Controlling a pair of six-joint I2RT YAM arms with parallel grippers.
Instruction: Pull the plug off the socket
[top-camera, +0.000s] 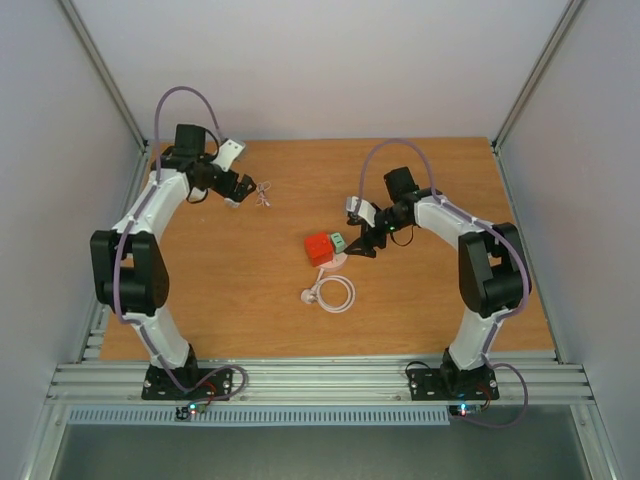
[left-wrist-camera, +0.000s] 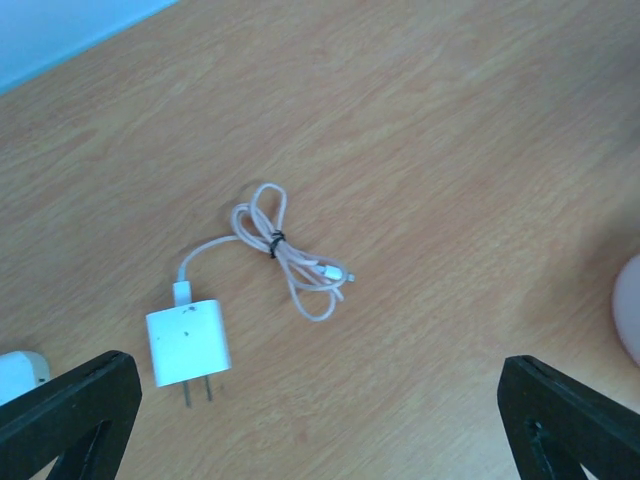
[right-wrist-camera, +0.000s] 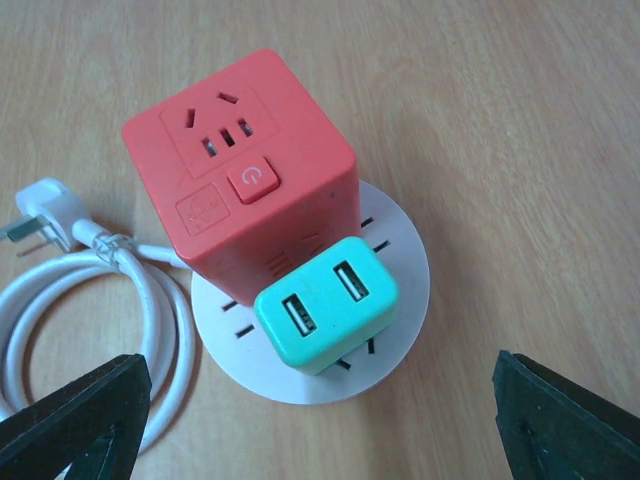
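The socket (right-wrist-camera: 400, 250) is a round, flat, pale disc lying on the wooden table; it also shows in the top view (top-camera: 337, 262). Two things are plugged into its top: a red cube adapter (right-wrist-camera: 240, 170) and, to the right of it, a small teal plug (right-wrist-camera: 325, 315) with two USB ports. My right gripper (right-wrist-camera: 320, 425) is open wide just above the teal plug, its fingers far apart on either side and touching nothing. In the top view it (top-camera: 362, 244) sits right of the red cube (top-camera: 320, 247). My left gripper (left-wrist-camera: 320, 425) is open and empty at the far left (top-camera: 237, 189).
A white coiled cord (right-wrist-camera: 90, 300) with its own plug lies in front of the socket. Under the left gripper lie a white rectangular charger block (left-wrist-camera: 187, 342) and its thin tied cable (left-wrist-camera: 290, 260). Grey walls stand close to the table's left and right edges.
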